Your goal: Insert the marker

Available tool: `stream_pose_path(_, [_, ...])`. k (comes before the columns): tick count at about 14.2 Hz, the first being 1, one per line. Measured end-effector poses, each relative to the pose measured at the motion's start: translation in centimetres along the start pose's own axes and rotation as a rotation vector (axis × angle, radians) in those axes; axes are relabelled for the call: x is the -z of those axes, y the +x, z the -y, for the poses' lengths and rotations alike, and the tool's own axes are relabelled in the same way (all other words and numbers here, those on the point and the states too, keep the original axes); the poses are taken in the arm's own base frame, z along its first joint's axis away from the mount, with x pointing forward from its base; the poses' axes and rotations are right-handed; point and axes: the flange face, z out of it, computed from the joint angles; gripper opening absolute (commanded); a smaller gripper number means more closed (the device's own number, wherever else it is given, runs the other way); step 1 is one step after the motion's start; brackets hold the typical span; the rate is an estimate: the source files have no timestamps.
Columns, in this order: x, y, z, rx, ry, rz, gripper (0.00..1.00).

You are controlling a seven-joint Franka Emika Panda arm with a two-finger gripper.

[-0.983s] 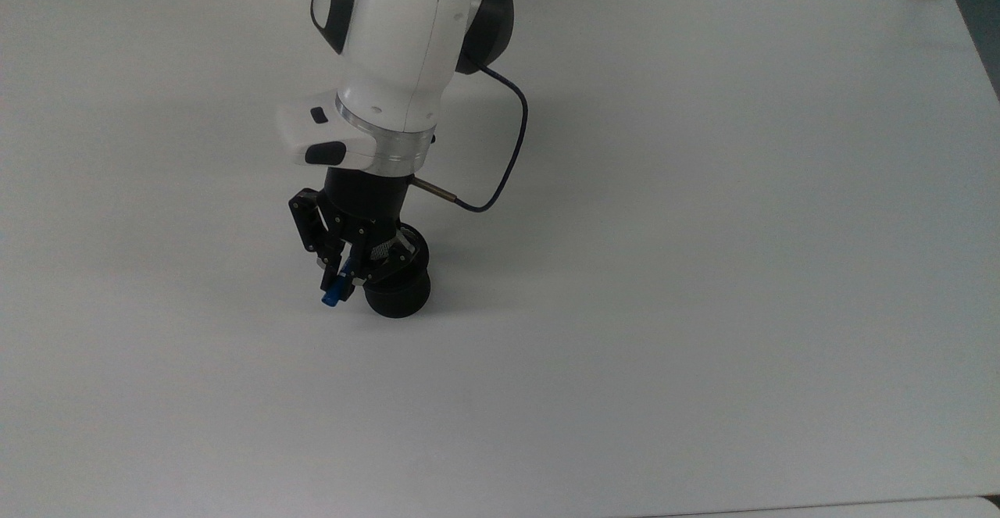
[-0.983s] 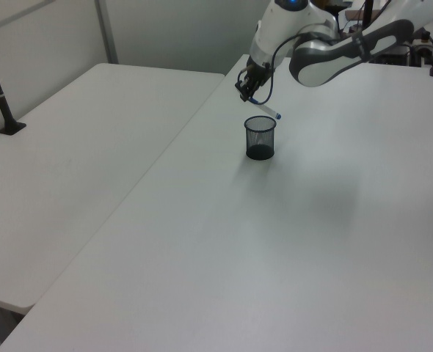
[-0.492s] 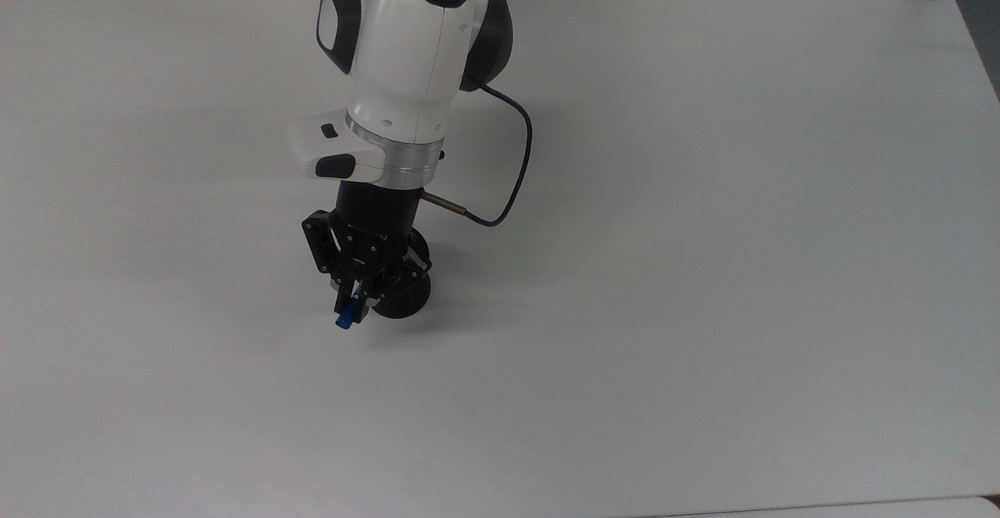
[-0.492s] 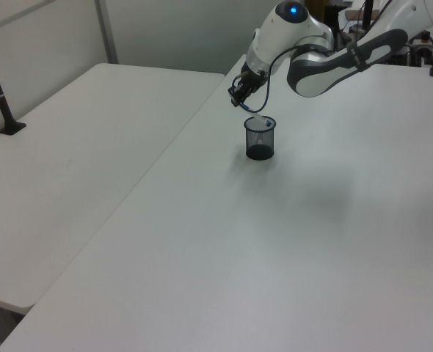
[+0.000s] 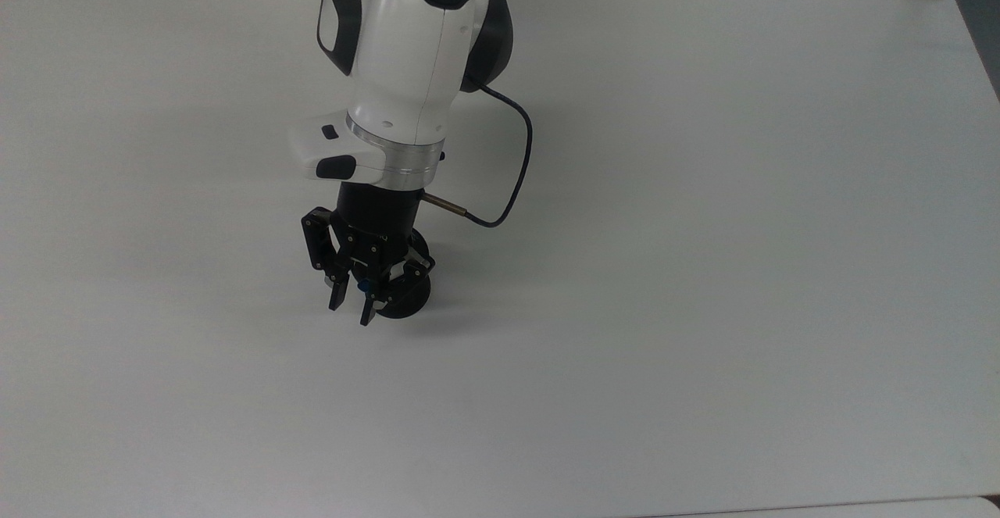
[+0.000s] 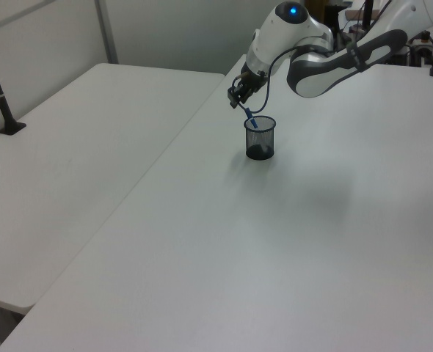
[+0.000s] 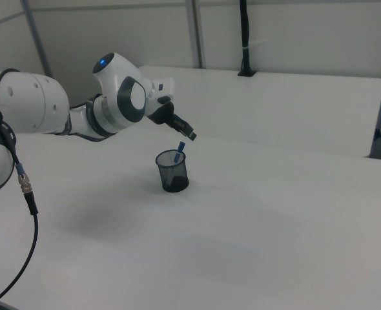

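Now the marker point(image 6: 250, 119) stands inside the black mesh cup point(image 6: 260, 137), where half a second ago it was pinched between the gripper's fingers with its blue end poking out below them. The gripper point(image 5: 348, 304) hangs just above the cup's rim with its fingers apart and nothing between them, and the arm sits much as it did half a second ago.

The cup rests on a broad white table point(image 5: 703, 268); in the left view a second white table point(image 6: 70, 161) adjoins it on the left view's left, with pale partition walls point(image 7: 294, 32) beyond.

The marker leans in the cup, long axis tilted off vertical, its blue end sticking up past the rim and slanting toward the gripper, lower end down in the mesh.
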Motion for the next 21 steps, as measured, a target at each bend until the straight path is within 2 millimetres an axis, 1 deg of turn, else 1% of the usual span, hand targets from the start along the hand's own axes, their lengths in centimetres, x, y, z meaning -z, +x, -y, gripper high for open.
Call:
stream_pose_path(1, [0.0,0.0,0.0,0.0,0.001,-0.001,0.84])
stream_pose_path(2, [0.1,0.0,0.1,-0.001,0.003,-0.002,0.94])
stream_pose_path(3, [0.3,0.1,0.3,-0.001,0.007,-0.006,1.0])
stream_pose_path(5, [1.3,0.5,1.0,0.002,0.021,-0.02,1.0])
stream_pose_path(6, [2.2,0.6,1.7,0.008,0.03,-0.028,1.0])
stream_pose_path(8, [5.5,0.3,3.9,0.039,0.019,-0.002,1.0])
stream_pose_path(9, [6.9,0.1,4.5,0.046,0.024,0.025,1.0])
stream_pose_path(10, [9.4,0.1,5.1,0.08,0.048,0.078,1.0])
stream_pose_path(11, [11.2,0.0,5.1,0.114,0.066,0.131,1.0])
stream_pose_path(13, [14.4,-0.3,4.2,0.211,0.105,0.26,1.0])
stream_pose_path(15, [17.3,-0.6,2.6,0.322,0.141,0.367,1.0])
stream_pose_path(17, [19.7,-0.9,0.8,0.404,0.149,0.445,1.0])
stream_pose_path(18, [21.2,-1.2,-0.5,0.432,0.143,0.489,1.0])
stream_pose_path(21, [24.0,-1.7,-3.5,0.426,0.125,0.54,1.0])
